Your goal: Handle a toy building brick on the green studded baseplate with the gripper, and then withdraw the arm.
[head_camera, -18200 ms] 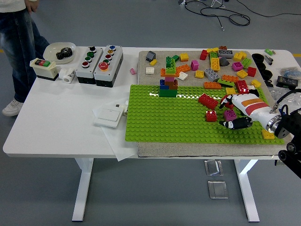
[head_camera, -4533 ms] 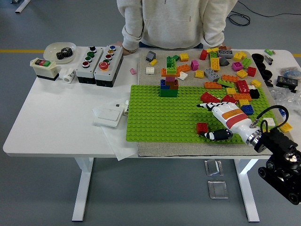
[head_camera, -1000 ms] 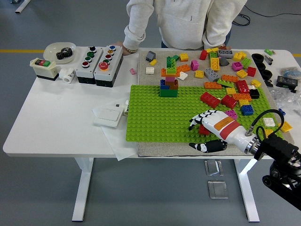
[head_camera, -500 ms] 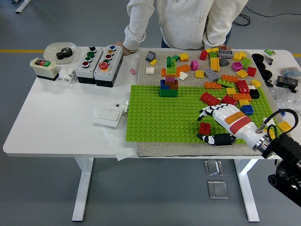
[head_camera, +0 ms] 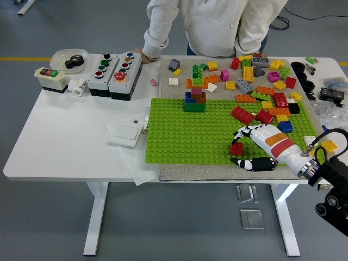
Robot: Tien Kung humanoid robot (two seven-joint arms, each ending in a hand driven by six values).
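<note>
The black-and-white fingers (head_camera: 243,133) of the right hand (head_camera: 260,145) are spread and hold nothing, and the small red toy brick (head_camera: 237,149) is seen just beside their tips, seated near the front edge of the green studded baseplate (head_camera: 179,133), where half a second ago it lay at the same spot with the fingers arched closer over it. The hand has been drawn back a little toward the desk's (head_camera: 70,141) front right corner, so the brick is judged to be released and the withdrawal under way. At the desk's far edge a person in a pale sweatshirt (head_camera: 215,24) is seen with one hand resting by the grey button box (head_camera: 125,69); the left hand is not in view.
</note>
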